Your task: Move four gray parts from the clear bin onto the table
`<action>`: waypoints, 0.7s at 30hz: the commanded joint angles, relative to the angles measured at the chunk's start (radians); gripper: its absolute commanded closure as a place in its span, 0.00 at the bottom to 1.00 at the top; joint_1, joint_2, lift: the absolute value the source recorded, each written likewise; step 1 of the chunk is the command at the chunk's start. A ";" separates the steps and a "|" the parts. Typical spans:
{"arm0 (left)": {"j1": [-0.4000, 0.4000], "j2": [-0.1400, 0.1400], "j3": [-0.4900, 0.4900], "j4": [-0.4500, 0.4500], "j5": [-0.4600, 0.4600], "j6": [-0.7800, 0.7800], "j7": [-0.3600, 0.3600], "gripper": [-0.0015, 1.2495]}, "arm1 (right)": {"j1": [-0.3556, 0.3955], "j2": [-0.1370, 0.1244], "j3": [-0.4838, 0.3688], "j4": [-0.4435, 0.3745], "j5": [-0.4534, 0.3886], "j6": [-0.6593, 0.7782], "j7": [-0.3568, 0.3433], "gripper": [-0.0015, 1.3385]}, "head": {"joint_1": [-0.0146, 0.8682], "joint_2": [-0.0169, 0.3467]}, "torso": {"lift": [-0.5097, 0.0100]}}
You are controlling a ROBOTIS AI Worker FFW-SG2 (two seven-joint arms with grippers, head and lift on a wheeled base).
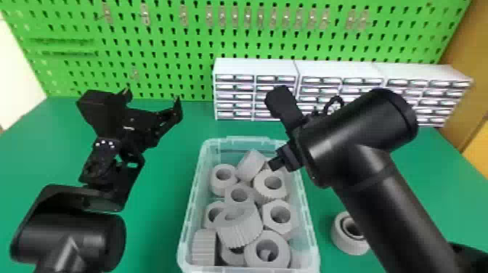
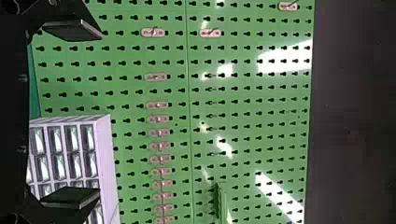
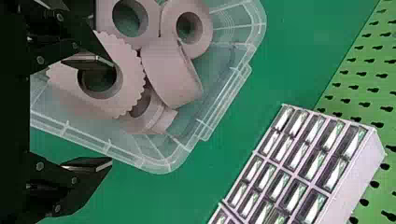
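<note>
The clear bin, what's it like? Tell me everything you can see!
The bin is a see-through box, plastic by the look of it, open on top, with rounded corners and ridges along its rim. It stands upright on the green table, piled with gray parts. The right gripper hangs open over its far right side.

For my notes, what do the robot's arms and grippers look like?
All black. The left arm has small white dots near its wrist; the right arm has smooth, cylindrical sections and a looped black cable. The left gripper and right gripper each have two angular fingers with flat pads.
</note>
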 commanded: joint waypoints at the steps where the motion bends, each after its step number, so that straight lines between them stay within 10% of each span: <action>1: 0.000 0.000 0.000 0.000 0.000 0.000 0.000 0.09 | 0.000 0.000 0.000 0.002 0.000 0.002 0.000 0.39 | 0.78 0.14 | 0.89; 21: 0.000 0.000 0.000 0.000 0.000 0.000 -0.002 0.09 | 0.003 0.000 -0.017 0.037 -0.069 -0.009 0.000 0.39 | 0.78 0.14 | 0.89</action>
